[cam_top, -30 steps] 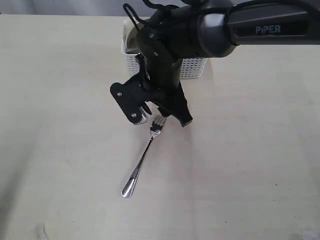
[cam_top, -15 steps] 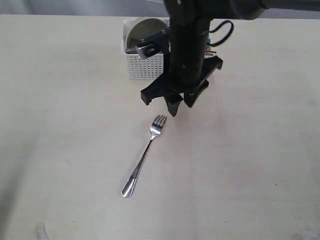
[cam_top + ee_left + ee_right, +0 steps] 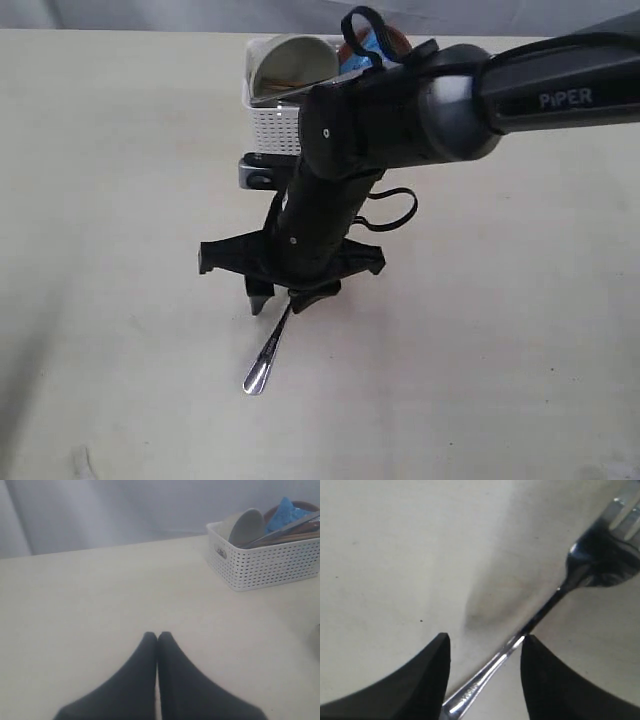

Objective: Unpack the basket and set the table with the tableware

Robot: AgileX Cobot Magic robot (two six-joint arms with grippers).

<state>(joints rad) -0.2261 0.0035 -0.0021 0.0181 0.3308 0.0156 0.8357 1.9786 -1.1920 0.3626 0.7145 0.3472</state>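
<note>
The steel fork (image 3: 262,366) lies flat on the cream table (image 3: 120,220), and only its handle end shows below the right arm. My right gripper (image 3: 283,300) is lowered over it, open. In the right wrist view the fork handle (image 3: 492,675) runs slantwise between the two fingers of the right gripper (image 3: 485,642), touching one fingertip (image 3: 530,647). The white basket (image 3: 272,128) stands at the back with the off-white bowl (image 3: 290,62) in it. My left gripper (image 3: 157,636) is shut and empty, raised well above bare table, well short of the basket (image 3: 265,565).
The basket also holds a blue chips packet (image 3: 286,511), a steel utensil (image 3: 285,529) and a brown plate's rim (image 3: 302,504). A black cable loop (image 3: 392,210) hangs off the right arm. A grey wall (image 3: 125,505) stands behind the table's far edge.
The right arm swung from beside the basket toward the near side and came down over the fork, its fingers now either side of the handle. The fork has not moved.
</note>
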